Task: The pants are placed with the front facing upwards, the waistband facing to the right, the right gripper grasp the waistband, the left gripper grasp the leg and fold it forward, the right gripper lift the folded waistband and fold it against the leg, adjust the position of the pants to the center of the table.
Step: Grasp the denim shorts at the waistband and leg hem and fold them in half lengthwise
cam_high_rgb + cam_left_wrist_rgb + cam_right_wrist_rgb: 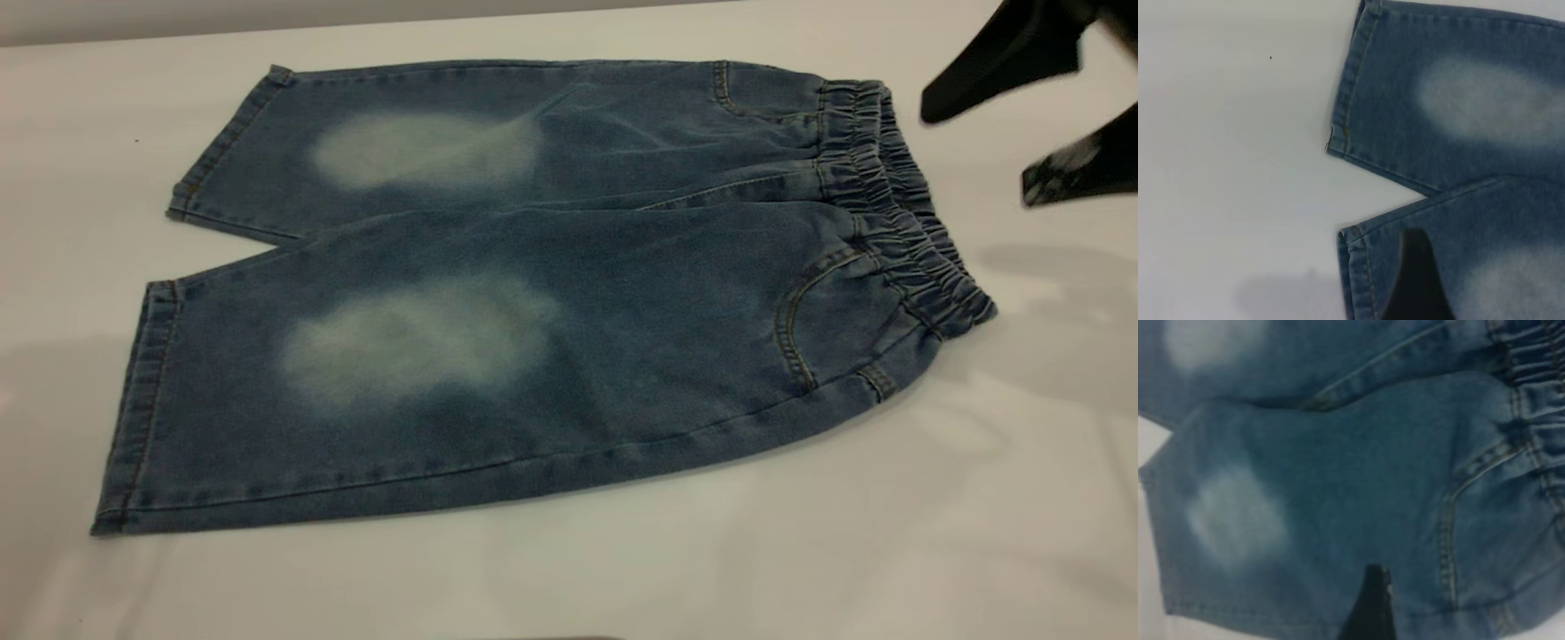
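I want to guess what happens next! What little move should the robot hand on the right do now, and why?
Probably the right hand should come down onto the waistband. It hangs open beside that ruffled end, holding nothing, and the pants lie flat and unfolded.

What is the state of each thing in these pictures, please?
pants: spread flat, front up, unfolded.
waistband: gathered, at the exterior view's right, not gripped.
right gripper: open, in the air beside the waistband.
left gripper: above the leg cuffs, holding nothing.
table: carries the pants.
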`<state>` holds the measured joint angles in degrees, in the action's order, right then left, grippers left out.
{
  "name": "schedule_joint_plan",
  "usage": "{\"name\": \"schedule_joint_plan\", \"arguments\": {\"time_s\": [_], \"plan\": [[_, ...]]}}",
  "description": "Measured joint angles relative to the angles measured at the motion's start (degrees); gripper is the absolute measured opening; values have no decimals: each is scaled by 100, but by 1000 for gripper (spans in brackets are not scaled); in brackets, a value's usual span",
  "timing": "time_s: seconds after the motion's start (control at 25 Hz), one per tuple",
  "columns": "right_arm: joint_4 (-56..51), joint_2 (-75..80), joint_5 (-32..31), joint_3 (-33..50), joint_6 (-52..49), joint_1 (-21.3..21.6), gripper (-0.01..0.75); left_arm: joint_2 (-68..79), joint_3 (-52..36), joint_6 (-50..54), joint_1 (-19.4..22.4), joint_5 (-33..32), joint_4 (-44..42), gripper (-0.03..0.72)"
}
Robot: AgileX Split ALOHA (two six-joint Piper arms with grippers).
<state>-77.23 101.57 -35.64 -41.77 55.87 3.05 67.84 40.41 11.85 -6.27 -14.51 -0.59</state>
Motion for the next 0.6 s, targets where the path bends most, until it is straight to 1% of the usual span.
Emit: {"name": "schedule_joint_plan", "arguments": {"time_s": [0.24, 0.6], "plan": [[-37, 785, 7, -359, 43, 0, 609, 0, 4, 0, 0, 10, 0, 482], [5, 1406, 18, -377, -6, 10, 597, 0, 4, 0, 0, 16, 0, 482]]}}
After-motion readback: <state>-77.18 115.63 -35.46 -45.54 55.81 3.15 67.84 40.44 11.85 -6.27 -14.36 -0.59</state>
